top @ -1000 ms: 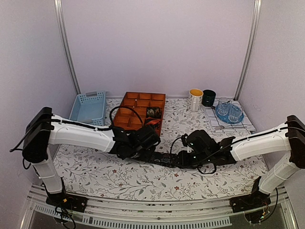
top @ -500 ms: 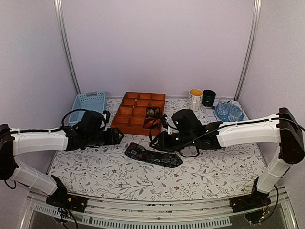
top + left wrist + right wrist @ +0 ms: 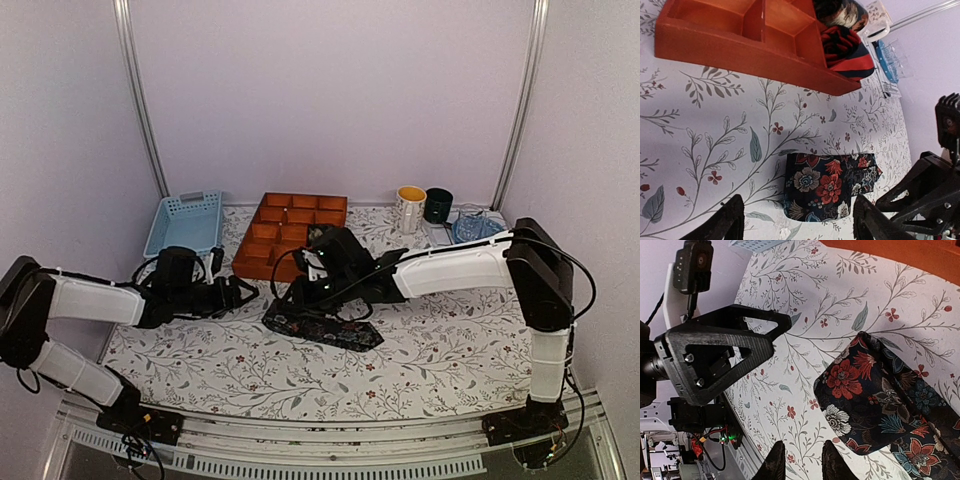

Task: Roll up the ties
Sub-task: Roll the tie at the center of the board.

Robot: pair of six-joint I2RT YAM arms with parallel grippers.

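So the tie left to do is lying flat on the surface, just in front of the orange tray, running left to right. Two others are already coiled up in tray compartments, a red-and-black roll and a dark roll.

It's thin floppy fabric, so I'd expect it to be light, no stiffness at all, and a bit slick. It'll slide or bunch if you push it, and a loose coil will probably spring open. The best place to grab looks like the blunt left end, where it seems doubled over and thicker. Pinch there and turn it along the strip.

The left fingers are spread wide and empty, sitting just short of that end. The right fingers are almost together with a narrow gap, holding nothing, also near that end.

Both arms crowd the same spot, so they could bump. The tray wall is close behind. There's more bare surface on the near side, and the mugs are well off to the back right.
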